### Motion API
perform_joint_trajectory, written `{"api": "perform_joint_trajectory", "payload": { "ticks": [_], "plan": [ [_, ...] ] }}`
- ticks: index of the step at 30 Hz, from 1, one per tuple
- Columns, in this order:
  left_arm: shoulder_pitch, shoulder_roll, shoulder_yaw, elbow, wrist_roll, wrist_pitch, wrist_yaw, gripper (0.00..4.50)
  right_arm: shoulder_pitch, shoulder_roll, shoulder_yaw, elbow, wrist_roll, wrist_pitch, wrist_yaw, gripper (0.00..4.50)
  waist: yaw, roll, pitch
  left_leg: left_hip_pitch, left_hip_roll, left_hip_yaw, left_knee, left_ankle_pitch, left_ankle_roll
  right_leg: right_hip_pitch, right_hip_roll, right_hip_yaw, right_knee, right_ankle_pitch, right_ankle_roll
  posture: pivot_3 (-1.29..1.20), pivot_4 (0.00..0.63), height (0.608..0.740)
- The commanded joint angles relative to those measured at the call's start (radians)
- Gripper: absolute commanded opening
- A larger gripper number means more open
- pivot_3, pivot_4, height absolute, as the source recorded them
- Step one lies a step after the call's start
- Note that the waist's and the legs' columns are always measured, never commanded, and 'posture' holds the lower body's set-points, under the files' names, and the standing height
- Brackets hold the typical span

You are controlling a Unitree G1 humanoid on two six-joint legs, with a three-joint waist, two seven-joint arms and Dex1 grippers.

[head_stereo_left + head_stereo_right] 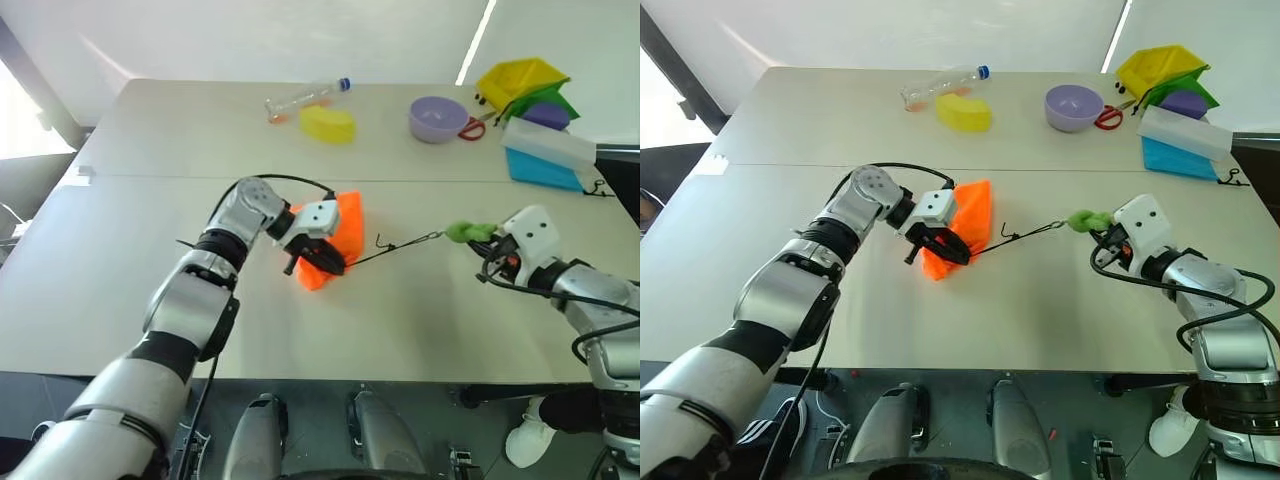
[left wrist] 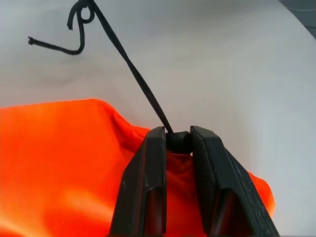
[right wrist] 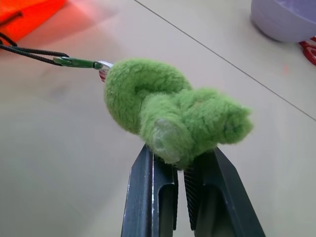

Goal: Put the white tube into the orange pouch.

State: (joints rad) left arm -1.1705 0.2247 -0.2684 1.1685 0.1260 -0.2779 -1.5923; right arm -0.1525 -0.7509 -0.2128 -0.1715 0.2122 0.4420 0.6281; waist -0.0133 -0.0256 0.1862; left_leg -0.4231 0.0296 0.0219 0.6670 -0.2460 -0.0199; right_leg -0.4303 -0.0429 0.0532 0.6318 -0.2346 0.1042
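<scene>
The left gripper (image 2: 177, 148) is clamped on the small black cord stopper at the neck of the bright orange soft fabric pouch (image 1: 335, 250), while the right gripper (image 3: 180, 170), well to the pouch's right, pinches the fuzzy lime-green ring (image 1: 468, 232) ending the thin black cord (image 1: 405, 243). That taut cord could slip free or cinch the mouth shut. The pouch lies flat and crumpled mid-table, its mouth apparently drawn closed.

A clear plastic bottle (image 1: 305, 98) lies on its side at the far edge of the desk (image 1: 110, 290), beside a yellow sponge-like block (image 1: 327, 123). Further right: a lilac bowl (image 1: 438, 118), red-handled scissors (image 1: 472, 128), a yellow bin (image 1: 520, 80) and a blue pouch (image 1: 545, 155).
</scene>
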Motion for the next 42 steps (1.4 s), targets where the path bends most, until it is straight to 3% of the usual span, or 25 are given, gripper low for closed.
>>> {"api": "perform_joint_trajectory", "payload": {
  "ticks": [1,6,8,11,15,17,18,24,28,33,42],
  "plan": [
    [0.014,0.025,-0.03,-0.035,-0.055,0.054,-0.022,0.61,-0.022,-0.023,-0.041,0.017,-0.027,-0.023,-0.033,0.04,0.0,0.0,0.0,0.0,0.0,0.0,0.0,0.0,0.0,0.0,0.0,0.0,0.0,0.0,0.0,0.0,0.15,0.74],
    [0.039,0.027,-0.05,-0.076,-0.11,0.104,-0.022,0.61,-0.03,-0.017,-0.042,0.028,-0.017,-0.011,-0.022,0.04,0.0,0.0,0.0,0.0,0.0,0.0,0.0,0.0,0.0,0.0,0.0,0.0,0.0,0.0,0.0,0.0,0.15,0.74],
    [0.039,0.015,-0.039,-0.082,-0.139,0.139,-0.022,1.32,-0.029,-0.007,-0.047,0.015,0.015,0.012,-0.003,0.04,0.0,0.0,0.0,0.0,0.0,0.0,0.0,0.0,0.0,0.0,0.0,0.0,0.0,0.0,0.0,0.0,0.15,0.74],
    [0.05,0.005,-0.032,-0.114,-0.187,0.162,-0.022,2.51,-0.005,0.002,-0.042,-0.039,0.084,0.051,0.047,1.14,0.0,0.0,0.0,0.0,0.0,0.0,0.0,0.0,0.0,0.0,0.0,0.0,0.0,0.0,0.0,0.0,0.15,0.74],
    [0.08,0.011,-0.027,-0.207,-0.288,0.23,-0.022,4.36,0.031,-0.003,-0.017,-0.108,0.122,0.082,0.084,3.03,0.0,0.0,0.0,0.0,0.0,0.0,0.0,0.0,0.0,0.0,0.0,0.0,0.001,0.0,0.0,0.0,0.15,0.74],
    [0.095,0.022,-0.023,-0.253,-0.326,0.264,-0.022,4.37,0.043,-0.004,-0.017,-0.131,0.142,0.099,0.098,4.17,0.0,0.0,0.0,0.0,0.0,0.0,0.0,0.0,0.0,0.0,0.0,0.0,0.001,0.0,0.0,0.0,0.15,0.74],
    [0.102,0.025,-0.015,-0.267,-0.331,0.253,-0.022,4.37,0.047,-0.007,-0.017,-0.137,0.146,0.105,0.102,4.43,0.0,0.0,0.0,0.0,0.0,0.0,0.0,0.0,0.0,0.0,0.0,0.0,0.001,0.0,0.0,0.0,0.15,0.74],
    [0.107,0.043,0.073,-0.323,-0.398,0.346,-0.012,4.37,0.098,-0.06,-0.044,-0.187,0.183,0.131,0.168,4.43,0.0,0.0,0.0,0.001,0.0,0.0,0.001,0.0,0.0,0.001,0.0,0.0,0.001,0.0,0.0,0.0,0.15,0.74],
    [0.11,0.079,0.203,-0.32,-0.437,0.334,0.11,4.37,0.149,-0.098,-0.135,-0.21,0.243,0.139,0.219,4.43,0.0,0.0,0.0,0.002,0.0,0.0,0.001,0.0,0.0,0.001,0.0,0.0,0.001,0.0,0.0,0.0,0.15,0.74],
    [0.191,0.144,0.303,-0.356,-0.426,0.252,0.258,4.37,0.126,-0.019,-0.156,-0.273,0.341,0.148,0.187,4.43,-0.004,0.0,0.0,0.006,0.001,0.0,0.0,0.0,0.0,0.004,0.001,0.001,0.002,0.0,0.001,0.0,0.15,0.74],
    [0.581,0.308,0.441,-0.74,-0.464,0.379,0.458,4.37,-0.024,0.174,-0.026,-0.038,0.107,-0.065,-0.068,4.43,-0.004,0.0,0.0,0.012,0.002,0.003,-0.001,0.0,-0.001,0.006,0.0,0.002,0.004,0.001,-0.001,0.0,0.15,0.74]
  ]
}}
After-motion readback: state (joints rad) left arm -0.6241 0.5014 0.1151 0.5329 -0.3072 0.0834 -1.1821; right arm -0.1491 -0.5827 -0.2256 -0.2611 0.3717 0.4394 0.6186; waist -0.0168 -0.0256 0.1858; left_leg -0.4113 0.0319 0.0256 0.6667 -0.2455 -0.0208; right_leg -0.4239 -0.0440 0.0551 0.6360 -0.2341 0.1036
